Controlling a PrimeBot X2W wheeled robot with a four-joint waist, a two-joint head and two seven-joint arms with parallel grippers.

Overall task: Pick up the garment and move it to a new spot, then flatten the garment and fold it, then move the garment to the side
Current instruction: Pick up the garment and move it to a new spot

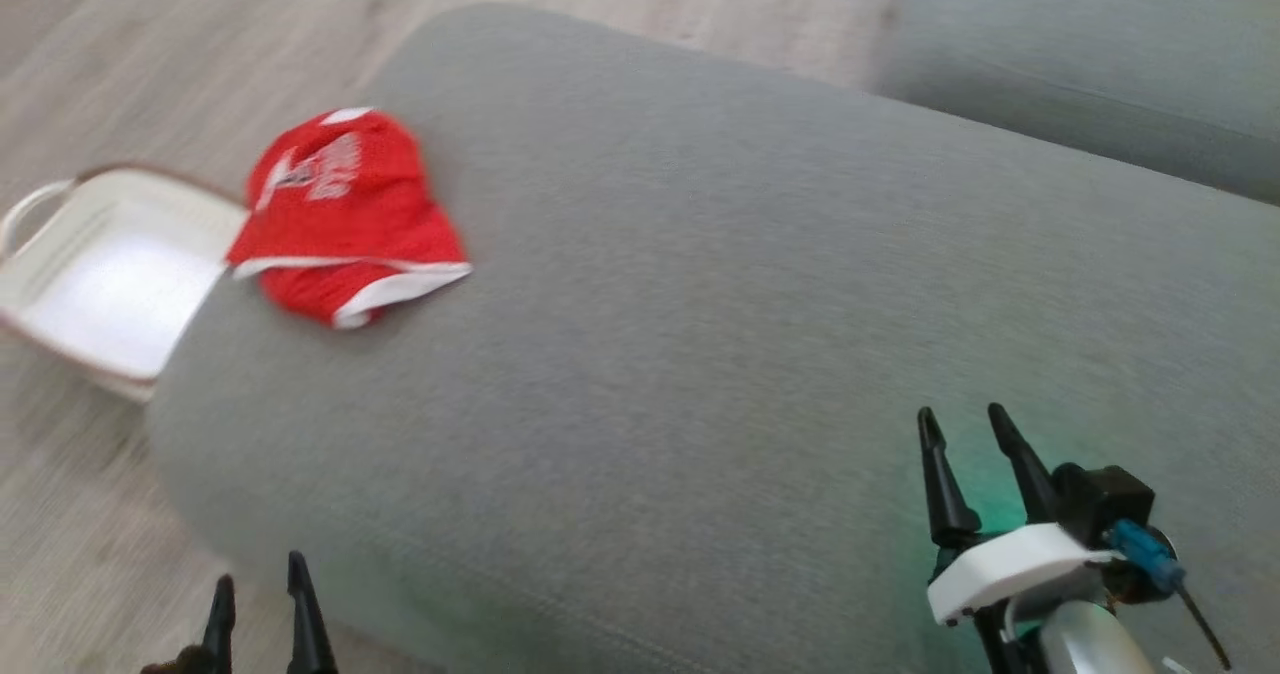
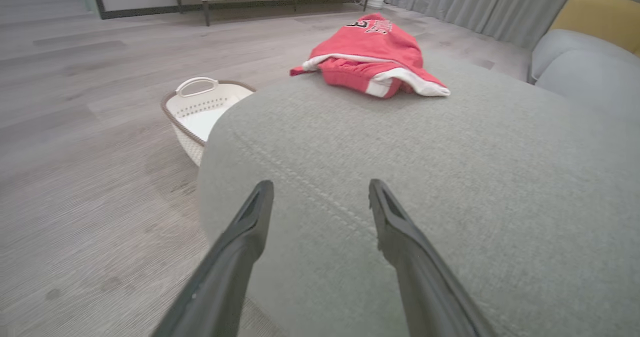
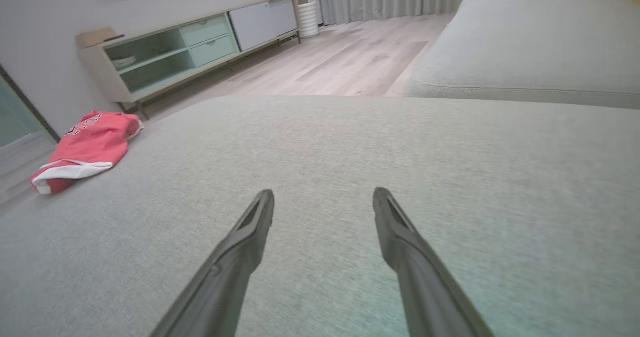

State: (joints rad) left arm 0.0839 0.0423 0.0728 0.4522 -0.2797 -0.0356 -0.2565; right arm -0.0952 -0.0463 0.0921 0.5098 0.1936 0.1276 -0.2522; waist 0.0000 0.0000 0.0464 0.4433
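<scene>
My left fingers wide and empty at lower left, right fingers wide and empty at lower right, red garment crumpled upper left on grey cushion, white basket at left edge

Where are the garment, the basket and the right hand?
garment (image 1: 345, 219), head view, middle of the red cloth.
basket (image 2: 210, 108), left wrist view, inner wall.
right hand (image 1: 962, 414), head view, midway between the fingertips.
</scene>
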